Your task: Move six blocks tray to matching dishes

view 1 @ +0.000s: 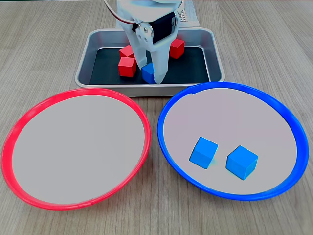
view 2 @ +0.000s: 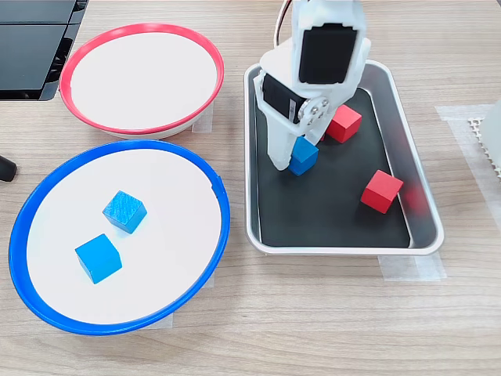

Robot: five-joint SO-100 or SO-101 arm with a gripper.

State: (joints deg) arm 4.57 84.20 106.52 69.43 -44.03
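The silver tray [view 1: 146, 89] [view 2: 329, 251] holds three red blocks [view 1: 127, 67] [view 1: 127, 51] [view 1: 176, 48], and two of them show in the other fixed view [view 2: 344, 123] [view 2: 382, 191]. My white gripper [view 1: 150, 78] [view 2: 293, 160] reaches down into the tray, its fingers pressed on both sides of a blue block [view 1: 147, 72] [view 2: 304, 155] near the tray's wall on the dish side. The blue-rimmed dish [view 1: 234, 117] [view 2: 156, 258] carries two blue blocks [view 1: 203, 152] [view 1: 241, 162] [view 2: 124, 211] [view 2: 98, 258]. The red-rimmed dish [view 1: 78, 147] [view 2: 141, 78] has nothing in it.
Both dishes sit side by side on the wooden table, close to one long wall of the tray. A black device [view 2: 31, 47] lies at the table corner beyond the red dish. A pale object [view 2: 489, 133] stands at the edge past the tray.
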